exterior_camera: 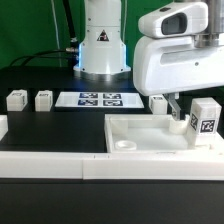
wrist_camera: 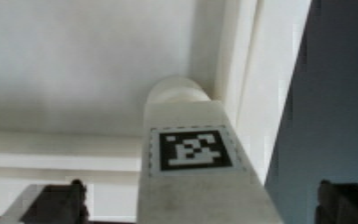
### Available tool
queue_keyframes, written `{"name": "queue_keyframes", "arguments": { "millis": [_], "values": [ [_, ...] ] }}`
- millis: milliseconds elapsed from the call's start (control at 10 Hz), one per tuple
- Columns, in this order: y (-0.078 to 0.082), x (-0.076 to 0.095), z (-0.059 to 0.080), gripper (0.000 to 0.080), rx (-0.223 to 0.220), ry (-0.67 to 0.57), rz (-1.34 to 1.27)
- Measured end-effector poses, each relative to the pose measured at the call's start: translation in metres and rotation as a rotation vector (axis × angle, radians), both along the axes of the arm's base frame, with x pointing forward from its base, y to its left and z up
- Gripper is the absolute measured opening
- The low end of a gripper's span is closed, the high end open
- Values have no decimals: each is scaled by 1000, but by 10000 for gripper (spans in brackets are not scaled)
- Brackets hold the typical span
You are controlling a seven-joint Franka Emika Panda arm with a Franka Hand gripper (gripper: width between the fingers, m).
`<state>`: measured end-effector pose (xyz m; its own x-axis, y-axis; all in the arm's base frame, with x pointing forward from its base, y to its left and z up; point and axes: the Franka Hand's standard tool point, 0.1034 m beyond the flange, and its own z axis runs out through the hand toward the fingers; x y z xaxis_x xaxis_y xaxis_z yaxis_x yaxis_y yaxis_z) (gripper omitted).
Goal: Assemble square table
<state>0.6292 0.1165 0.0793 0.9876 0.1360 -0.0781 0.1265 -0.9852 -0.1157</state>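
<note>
Nearest, exterior view: border wall (exterior_camera: 50,160) across 6 o'clock. Tabletop (exterior_camera: 135,128) behind it at 4 o'clock, rim up. Outer leg (exterior_camera: 17,99) and inner leg (exterior_camera: 43,99) at 9 o'clock, marker board (exterior_camera: 98,99) centre, third leg (exterior_camera: 158,102) at 2 o'clock. Tagged leg (exterior_camera: 206,120) at 3 o'clock, beside gripper (exterior_camera: 183,115).

Wrist view: tagged leg (wrist_camera: 194,150) at tabletop's (wrist_camera: 87,80) rim corner, between wide-spread fingers (wrist_camera: 51,203), neither touching it.

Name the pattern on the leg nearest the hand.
The leg bears a black-and-white square marker; clearest in wrist view.

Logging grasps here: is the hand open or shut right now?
Open. The wrist view shows the hand with fingers wide apart, gaps on both sides of the tagged leg.
</note>
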Motion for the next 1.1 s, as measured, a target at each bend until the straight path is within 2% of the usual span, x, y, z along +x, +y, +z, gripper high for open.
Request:
{"name": "queue_keyframes", "arguments": {
  "millis": [200, 300, 400, 500, 600, 900, 1100],
  "values": [
    [1, 2, -1, 649, 1, 17, 3],
    [1, 2, -1, 539, 1, 18, 1],
    [1, 1, -1, 392, -2, 21, -24],
    [1, 2, -1, 392, -4, 22, -33],
    [0, 2, -1, 293, -8, 26, -70],
    [0, 0, -2, 293, -42, -7, -334],
    [1, -5, -2, 293, -68, -33, -625]
  ]
}}
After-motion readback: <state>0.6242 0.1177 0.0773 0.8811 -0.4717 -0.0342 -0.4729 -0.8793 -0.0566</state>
